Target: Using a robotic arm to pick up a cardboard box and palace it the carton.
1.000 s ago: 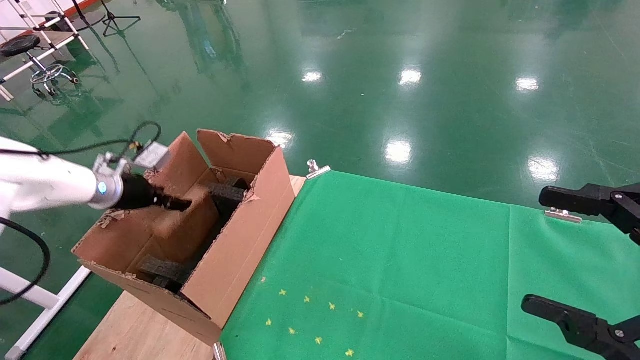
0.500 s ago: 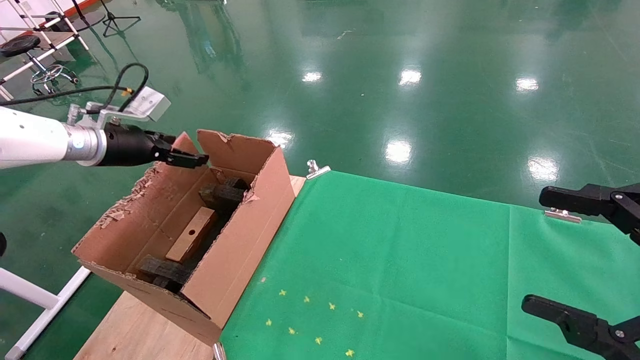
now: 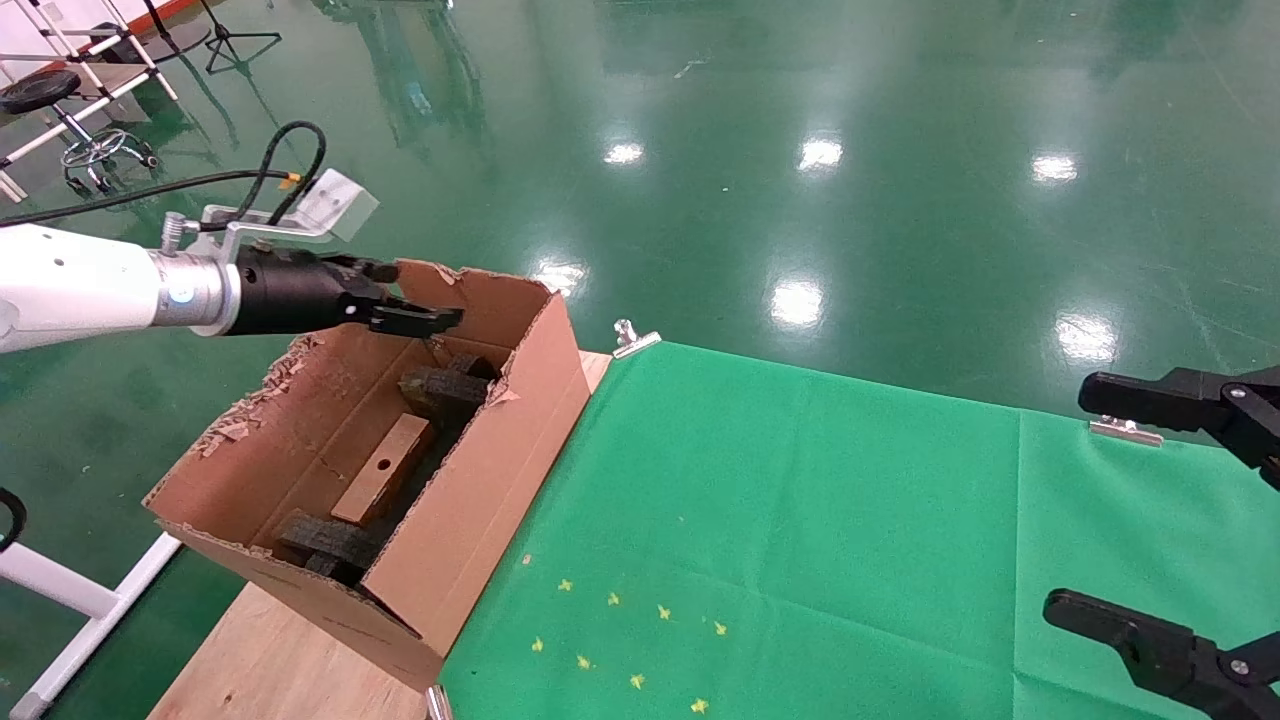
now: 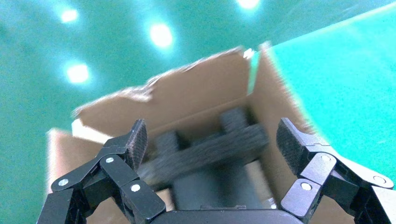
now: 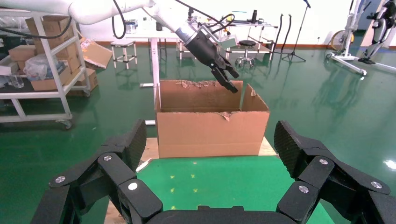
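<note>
Brown box (image 3: 382, 483) lies flat inside carton (image 3: 480, 480), wedged btwn foam (image 3: 445, 385) blocks, so you can log it as placed. Left gripper (image 3: 425, 318): fingers spread, empty, above carton's far flap. Right gripper (image 5: 210, 154): spread, empty, parked over desk (image 3: 800, 520).

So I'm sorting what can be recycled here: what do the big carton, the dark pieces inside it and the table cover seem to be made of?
The carton looks like matte brown corrugated cardboard, with ragged torn flap edges. The dark pieces look like black foam, dull and rough-textured, though rubber can't be ruled out. The table cover appears to be green cloth or felt: matte, with a seam and held by metal clips.
</note>
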### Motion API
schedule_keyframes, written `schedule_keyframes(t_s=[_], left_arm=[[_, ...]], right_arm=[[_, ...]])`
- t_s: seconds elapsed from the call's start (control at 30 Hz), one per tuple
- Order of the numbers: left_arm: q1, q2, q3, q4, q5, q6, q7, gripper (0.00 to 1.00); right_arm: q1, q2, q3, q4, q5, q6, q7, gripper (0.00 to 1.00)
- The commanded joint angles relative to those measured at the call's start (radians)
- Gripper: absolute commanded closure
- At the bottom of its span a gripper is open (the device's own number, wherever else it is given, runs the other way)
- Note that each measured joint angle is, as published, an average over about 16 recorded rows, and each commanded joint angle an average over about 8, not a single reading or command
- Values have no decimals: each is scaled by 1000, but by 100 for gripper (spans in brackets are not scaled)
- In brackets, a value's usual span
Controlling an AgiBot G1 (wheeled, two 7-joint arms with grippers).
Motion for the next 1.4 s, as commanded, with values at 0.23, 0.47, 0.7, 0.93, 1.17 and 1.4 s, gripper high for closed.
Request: schedule_keyframes(t_s=[0.23,0.47,0.7,0.93,1.17,1.4], left_arm=[[83,-16,-31,-118,-156,60,40,0],[157,-30,-59,-222,-293,113,76,0],[230,-45,-86,-325,-430,166,111,0],[303,-59,-113,-428,-566,218,147,0],[375,-73,-141,-530,-701,271,182,0],[449,-87,-168,-634,-839,324,218,0]], right_arm=[[0,0,0,0,0,0,0,0],[0,0,0,0,0,0,0,0],[0,0,0,0,0,0,0,0],[0,0,0,0,0,0,0,0],[0,0,0,0,0,0,0,0],[0,0,0,0,0,0,0,0]])
